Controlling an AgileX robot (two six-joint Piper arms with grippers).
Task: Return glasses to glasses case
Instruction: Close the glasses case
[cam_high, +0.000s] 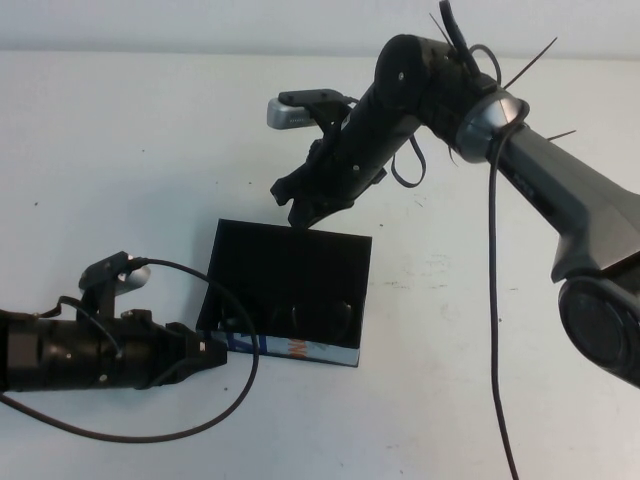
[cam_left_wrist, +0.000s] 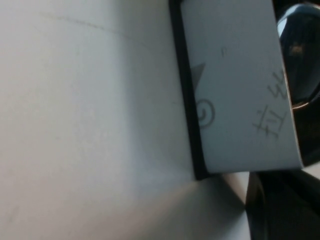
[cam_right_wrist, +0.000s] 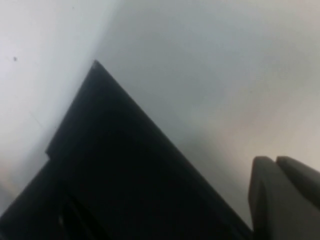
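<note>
White and matte, the table (cam_high: 120, 200) carries faint scuffs and a few small dark specks. At its far middle the right end effector (cam_high: 300, 210) hangs tip-down over the back edge of the glasses case (cam_high: 290, 290), its two dark fingers (cam_right_wrist: 280, 195) pressed together with nothing between them. Behind it rise black jointed arm links, loose cables and a grey moulded housing. The left end effector (cam_high: 205, 358) lies low and level at the case's near-left corner, its tip right against the printed strip; its fingers are closed with nothing between them. The case is a black, flat-sided rectangular box standing open, its front strip printed in blue, white and orange. Inside, the glasses (cam_high: 320, 318) lie as dark curved outlines against the black lining, one glossy lens (cam_left_wrist: 300, 60) showing in the left wrist view.
</note>
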